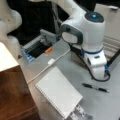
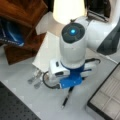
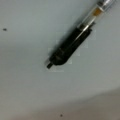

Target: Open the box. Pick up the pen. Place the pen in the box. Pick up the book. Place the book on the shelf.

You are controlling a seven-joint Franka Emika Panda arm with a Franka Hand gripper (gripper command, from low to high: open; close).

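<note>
In the wrist view the pen [image 3: 71, 45] lies slantwise on the pale grey table [image 3: 25, 75], its black capped end low and toward the left, its clear barrel with an orange band running off the top right corner; nothing touches it, and no fingers show in this view. In a front view the arm's white wrist and blue-ringed hand block hang directly over the pen [image 2: 67, 97], whose dark shaft sticks out below the blue part toward the bottom of the frame. The gripper [image 1: 99, 75] sits low over the table just left of and above the pen [image 1: 96, 87] in a front view, close to it, but its fingers are hidden by the hand body, so I cannot tell whether they are spread or pressed together. The book [image 1: 58, 91] lies flat on the table, well left of the pen, its spiral edge toward the shelf; in a front view the same book [image 2: 48, 50] lies partly under the arm. The box shows at a front view's right bottom corner [image 2: 106, 96], lid up, its pale compartmented inside open to view, near the pen but apart from it. The shelf [image 1: 12, 90] stands at a front view's left, brown-sided with a cream top, and appears at top left in a front view [image 2: 22, 27].
</note>
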